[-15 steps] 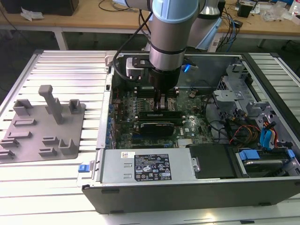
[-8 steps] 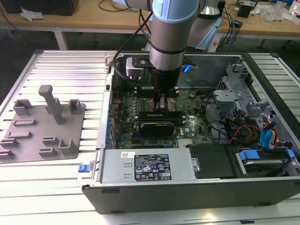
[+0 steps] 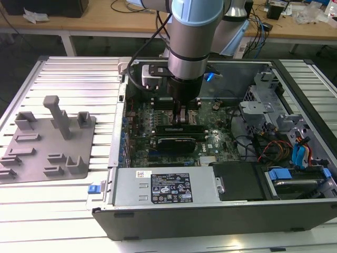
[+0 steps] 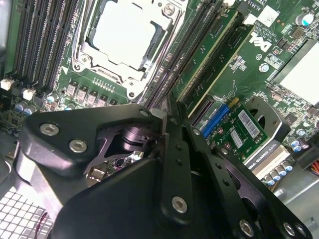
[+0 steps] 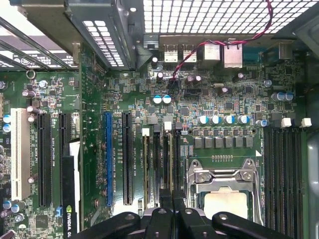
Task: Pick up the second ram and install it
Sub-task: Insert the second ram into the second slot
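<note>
Reaching down inside the open computer case (image 3: 295, 158), the gripper (image 3: 181, 112) has its fingers drawn close together, pinched on what looks like the second ram (image 5: 172, 164), a thin board standing on edge directly below it. In the first wrist view the stick runs straight out from between the fingertips, its long axis in line with the memory slots (image 5: 154, 164) beside the processor socket (image 5: 224, 186). It seems to sit in or just above a slot; which, I cannot tell. Over on the exterior view's left, the grey holder tray (image 3: 50, 142) rests on the surface (image 3: 79, 79).
</note>
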`<state>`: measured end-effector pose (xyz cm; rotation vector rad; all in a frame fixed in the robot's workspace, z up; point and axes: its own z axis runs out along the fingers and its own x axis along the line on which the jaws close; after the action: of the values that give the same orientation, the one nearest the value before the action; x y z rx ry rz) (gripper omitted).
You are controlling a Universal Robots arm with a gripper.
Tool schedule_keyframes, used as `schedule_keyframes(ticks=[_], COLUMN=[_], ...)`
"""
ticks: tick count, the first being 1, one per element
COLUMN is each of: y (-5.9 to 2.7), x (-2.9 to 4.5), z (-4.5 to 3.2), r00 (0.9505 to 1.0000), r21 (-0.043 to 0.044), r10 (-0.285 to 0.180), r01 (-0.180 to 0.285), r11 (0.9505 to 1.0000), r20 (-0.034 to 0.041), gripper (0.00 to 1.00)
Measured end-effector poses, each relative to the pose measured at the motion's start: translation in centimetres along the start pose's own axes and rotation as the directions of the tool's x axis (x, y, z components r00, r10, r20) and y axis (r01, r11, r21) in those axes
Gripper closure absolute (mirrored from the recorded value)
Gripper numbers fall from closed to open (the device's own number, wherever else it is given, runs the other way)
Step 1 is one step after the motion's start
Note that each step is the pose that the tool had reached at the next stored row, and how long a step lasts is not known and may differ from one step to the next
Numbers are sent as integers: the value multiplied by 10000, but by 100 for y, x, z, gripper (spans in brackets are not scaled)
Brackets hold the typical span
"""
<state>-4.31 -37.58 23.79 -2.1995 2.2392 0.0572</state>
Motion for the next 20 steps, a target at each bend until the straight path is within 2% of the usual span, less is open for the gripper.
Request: schedule_keyframes(ticks=[20], y=[-18], x=[0], z=[15], r00=[10000], r21=[0], r10=[-8], r01=[8], r11=[10000], r20=[13], gripper=[91])
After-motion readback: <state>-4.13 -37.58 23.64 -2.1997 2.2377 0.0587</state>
